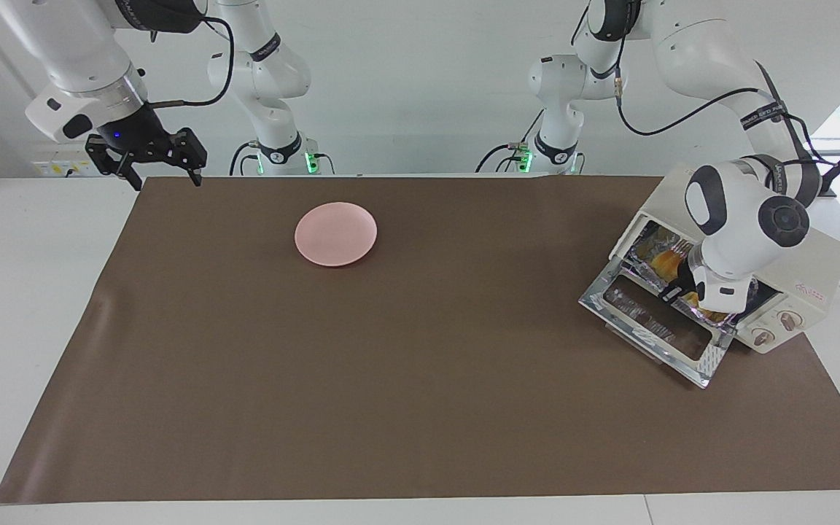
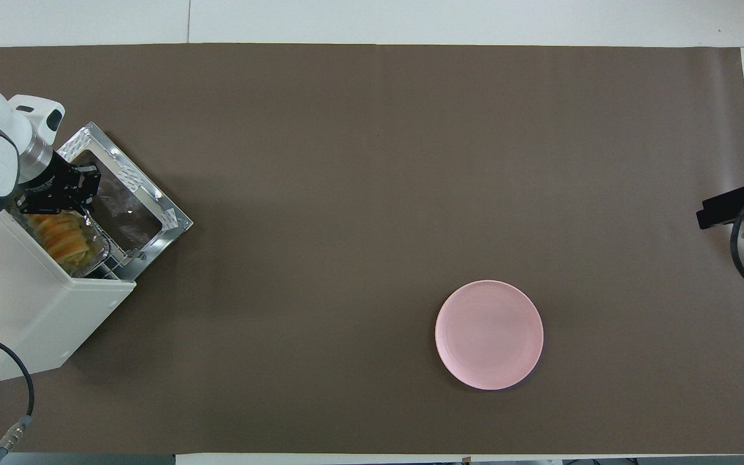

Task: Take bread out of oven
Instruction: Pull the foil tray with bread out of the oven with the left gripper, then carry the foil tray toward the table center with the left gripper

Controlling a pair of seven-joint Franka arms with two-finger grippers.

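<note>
though boxy cream oven (image 1: 799, 273) open, left gripper (image 2: 76, 205) pinched on crinkled foil tray (image 2: 102, 247); right gripper (image 1: 161, 175) wide.

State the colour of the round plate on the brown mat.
Pale pink plate; clearest in the overhead view.

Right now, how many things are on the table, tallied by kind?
Oven: 1
Bread: 1
Foil tray: 1
Pink plate: 1
Brown mat: 1
Total: 5
</note>
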